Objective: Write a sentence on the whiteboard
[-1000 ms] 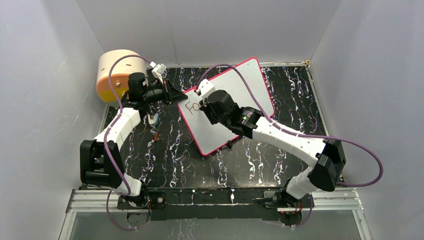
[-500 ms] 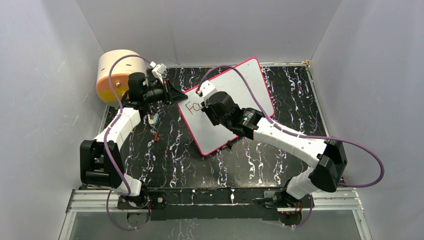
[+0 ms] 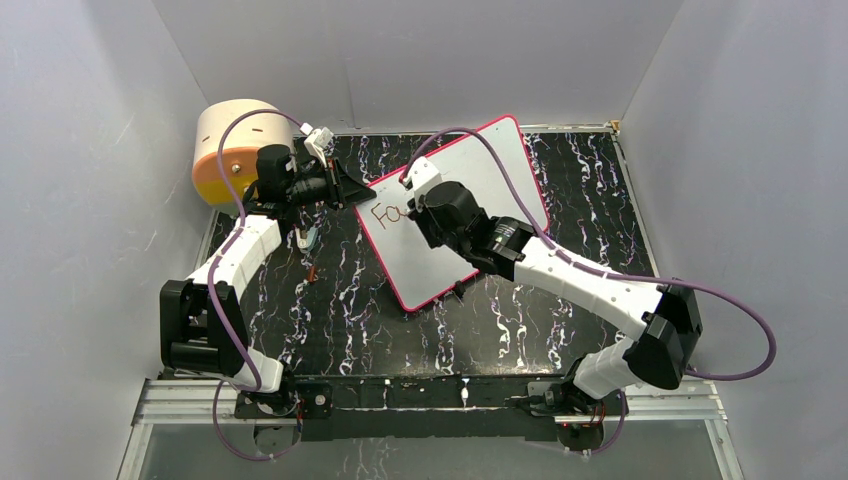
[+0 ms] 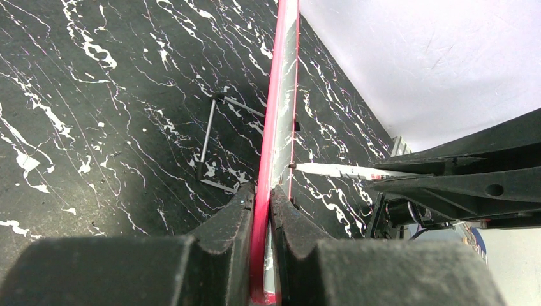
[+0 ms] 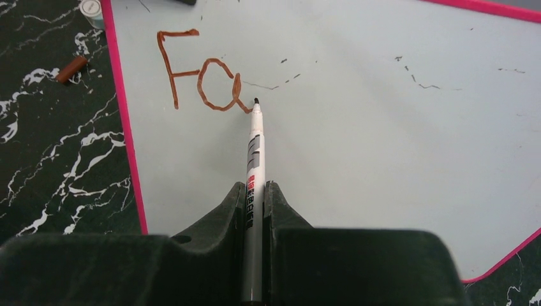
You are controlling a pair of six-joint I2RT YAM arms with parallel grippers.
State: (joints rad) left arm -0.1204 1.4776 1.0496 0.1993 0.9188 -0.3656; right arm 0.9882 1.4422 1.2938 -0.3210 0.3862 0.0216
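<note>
Progress was slight: only two brownish-red letters of the sentence, a capital F and a rounded a, stood near one corner of the whiteboard. The rest of its white face was bare apart from a few faint grey scuffs. The board sat askew at the far middle of the table. Its edge near the left corner was pinched between the shut jaws of the left gripper, which gripped it by the pink frame. The right gripper was closed tight on the barrel of a white marker, whose dark tip sat just beside the tail of the a. The tip probably touched the surface, though neither wrist view settled that. A small brown cap lay on the table just outside the frame. By my reading the first word was barely begun, so the remainder of it and every later word were left to write, with ample room beside and below.
</note>
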